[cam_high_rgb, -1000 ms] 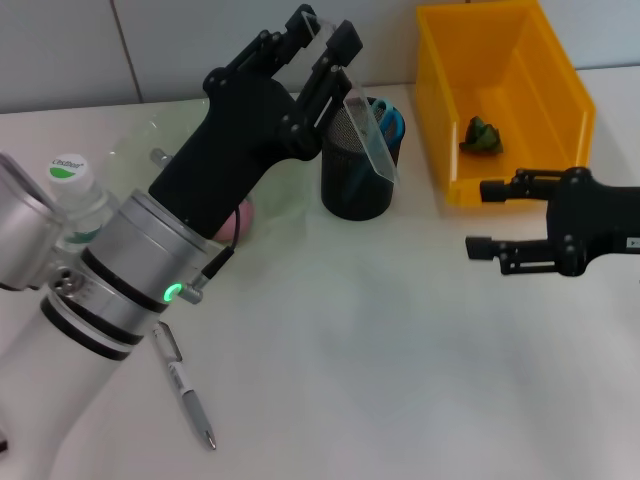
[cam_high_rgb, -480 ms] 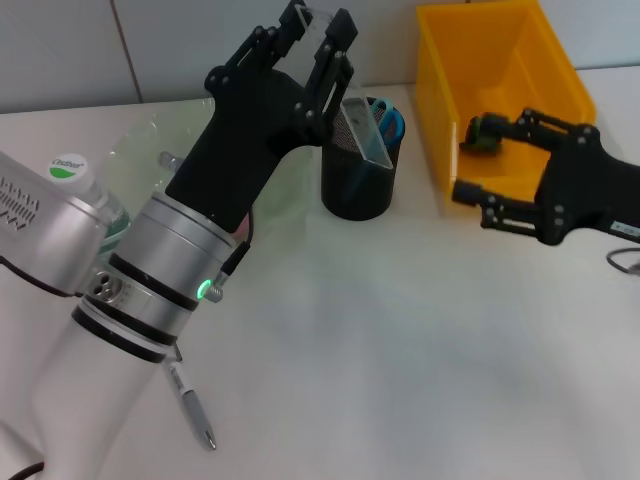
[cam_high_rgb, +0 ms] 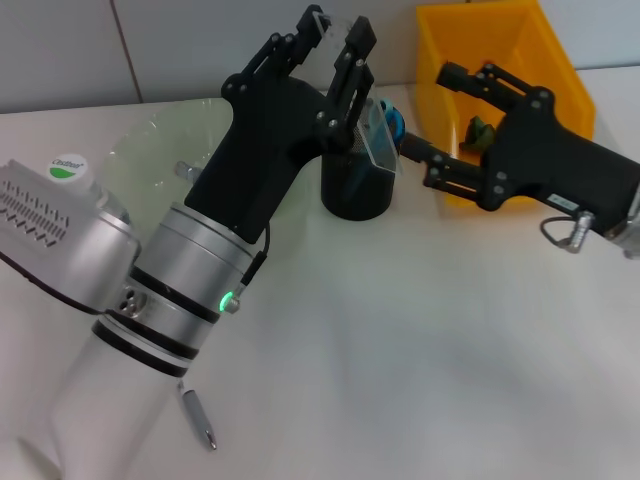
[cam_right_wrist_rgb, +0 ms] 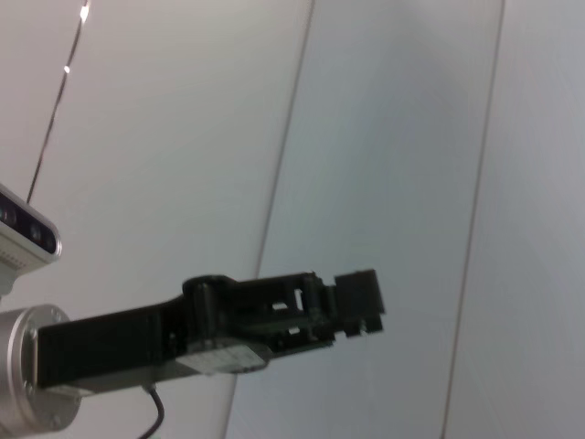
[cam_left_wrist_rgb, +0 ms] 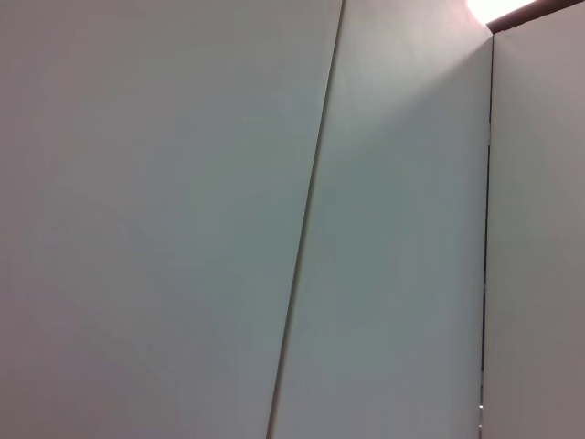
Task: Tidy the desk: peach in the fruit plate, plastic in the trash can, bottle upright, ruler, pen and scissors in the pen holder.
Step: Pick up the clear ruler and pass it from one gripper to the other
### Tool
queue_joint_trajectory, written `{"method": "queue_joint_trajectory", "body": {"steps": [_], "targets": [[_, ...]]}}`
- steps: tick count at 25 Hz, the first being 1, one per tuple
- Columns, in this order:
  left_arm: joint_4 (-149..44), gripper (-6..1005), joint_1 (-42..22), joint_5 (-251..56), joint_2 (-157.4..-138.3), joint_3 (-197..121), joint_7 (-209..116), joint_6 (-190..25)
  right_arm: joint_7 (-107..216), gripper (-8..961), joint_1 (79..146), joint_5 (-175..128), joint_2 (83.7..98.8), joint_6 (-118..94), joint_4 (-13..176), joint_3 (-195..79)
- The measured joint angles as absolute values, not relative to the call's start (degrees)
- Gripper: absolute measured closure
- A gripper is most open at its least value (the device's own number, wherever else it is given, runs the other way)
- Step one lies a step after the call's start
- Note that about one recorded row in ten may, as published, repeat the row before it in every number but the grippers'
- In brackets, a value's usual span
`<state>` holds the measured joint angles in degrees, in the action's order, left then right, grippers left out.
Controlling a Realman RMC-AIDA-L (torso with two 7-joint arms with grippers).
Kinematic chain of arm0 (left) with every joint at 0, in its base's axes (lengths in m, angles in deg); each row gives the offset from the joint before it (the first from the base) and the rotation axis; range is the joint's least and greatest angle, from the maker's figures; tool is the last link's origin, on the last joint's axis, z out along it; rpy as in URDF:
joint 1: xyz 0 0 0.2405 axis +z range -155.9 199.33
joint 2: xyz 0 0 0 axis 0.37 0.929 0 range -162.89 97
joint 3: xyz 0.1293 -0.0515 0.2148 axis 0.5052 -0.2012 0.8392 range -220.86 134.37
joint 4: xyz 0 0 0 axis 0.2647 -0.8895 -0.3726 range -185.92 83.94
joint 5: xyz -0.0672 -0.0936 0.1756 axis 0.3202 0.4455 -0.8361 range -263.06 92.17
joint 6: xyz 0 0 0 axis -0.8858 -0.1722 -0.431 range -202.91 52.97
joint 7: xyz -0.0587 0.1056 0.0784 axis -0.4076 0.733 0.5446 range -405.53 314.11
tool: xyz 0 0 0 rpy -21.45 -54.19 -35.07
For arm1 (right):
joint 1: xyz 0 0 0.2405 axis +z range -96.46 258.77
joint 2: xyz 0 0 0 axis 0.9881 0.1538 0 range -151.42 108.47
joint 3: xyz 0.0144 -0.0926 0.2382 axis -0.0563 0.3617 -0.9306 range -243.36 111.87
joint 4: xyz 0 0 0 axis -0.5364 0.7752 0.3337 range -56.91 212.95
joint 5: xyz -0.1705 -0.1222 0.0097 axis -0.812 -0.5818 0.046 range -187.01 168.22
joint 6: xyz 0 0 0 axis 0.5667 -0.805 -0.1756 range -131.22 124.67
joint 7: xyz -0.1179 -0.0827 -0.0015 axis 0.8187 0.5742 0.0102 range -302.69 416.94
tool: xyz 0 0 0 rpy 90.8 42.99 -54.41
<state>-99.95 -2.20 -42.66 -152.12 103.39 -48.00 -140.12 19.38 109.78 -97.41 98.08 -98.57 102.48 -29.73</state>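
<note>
Working outward, I see the pen lying nearest, half hidden under my left arm. Farther back, the left gripper is clamped on the ruler, tilted over the pen holder; passing it to the right gripper seems next. The right gripper hangs spread beside it.

A white table fills the lower part of the head view, with a tiled wall — pale, crossed by one thin dark seam — rising behind it. Both wrist views show that same sort of pale panelled wall, its seams running at a slant.
</note>
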Motion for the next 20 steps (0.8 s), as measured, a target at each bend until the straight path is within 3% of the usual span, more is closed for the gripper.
{"method": "queue_joint_trajectory", "body": {"steps": [20], "targets": [[-103.37, 603, -3.12, -35.31, -152.12, 107.72, -34.39, -139.69, 35.68, 187, 115.17, -92.85, 98.35, -96.73, 88.27, -29.96]]}}
